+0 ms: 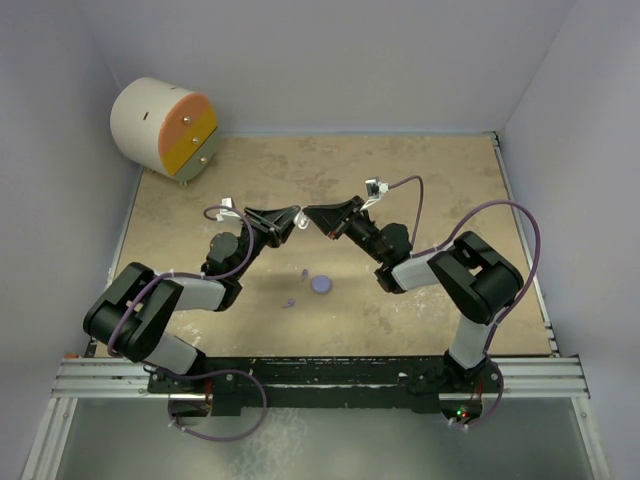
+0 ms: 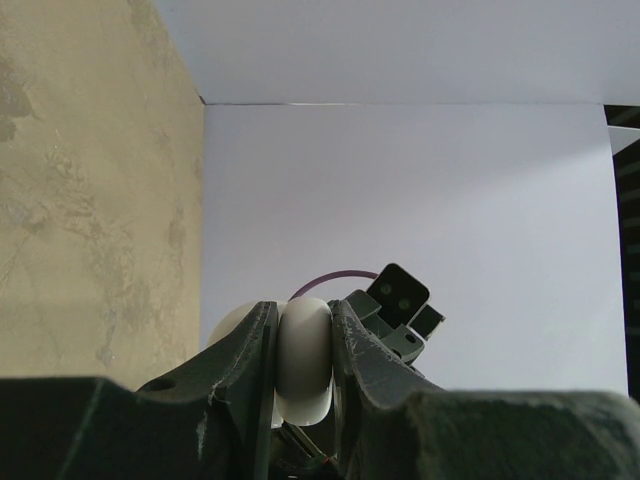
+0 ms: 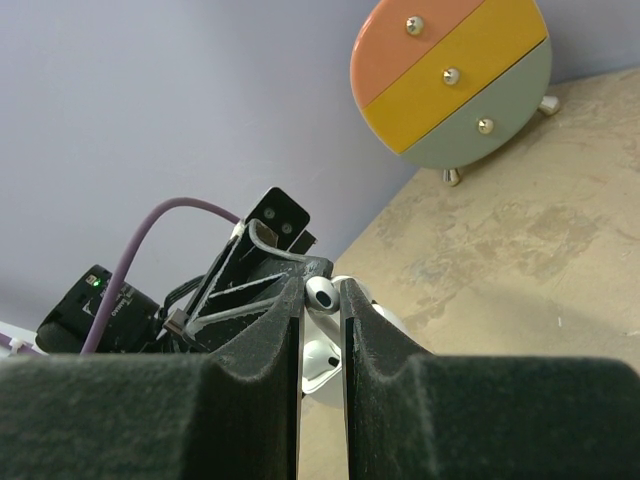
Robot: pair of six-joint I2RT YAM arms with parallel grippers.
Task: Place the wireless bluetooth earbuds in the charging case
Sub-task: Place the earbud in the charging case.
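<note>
Above the tan table (image 1: pixel 450 200), a round white case (image 2: pixel 303 352) is clamped in the left end effector (image 2: pixel 302 312), a tiny whitish earbud (image 3: pixel 320 293) in the right end effector (image 3: pixel 321 300). Putting-in is likely in hand; careful lining-up is needed.

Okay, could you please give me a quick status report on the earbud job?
Left gripper shut on white case. Right gripper shut on white earbud, held at that case. Lilac case lying on table below. White case and earbud between grippers.
</note>
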